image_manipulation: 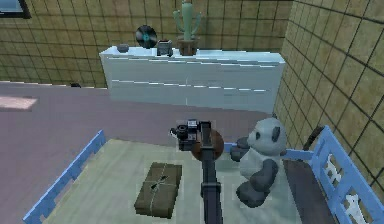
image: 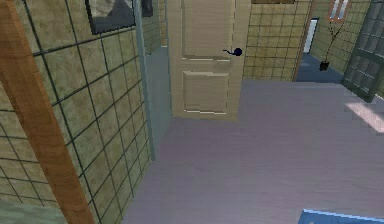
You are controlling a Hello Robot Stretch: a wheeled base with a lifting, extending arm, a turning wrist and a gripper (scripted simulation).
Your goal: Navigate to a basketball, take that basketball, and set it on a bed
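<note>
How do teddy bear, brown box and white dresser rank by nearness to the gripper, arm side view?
1. Brown box, lower left of the gripper, and teddy bear, to its right: too close to call.
2. White dresser, at the far wall.

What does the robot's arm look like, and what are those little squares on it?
The robot's arm is a long, dark, square bar. Near its far end sit two small white squares with black marks. Next to them is the gripper, a small dark body with two thin fingers.
</note>
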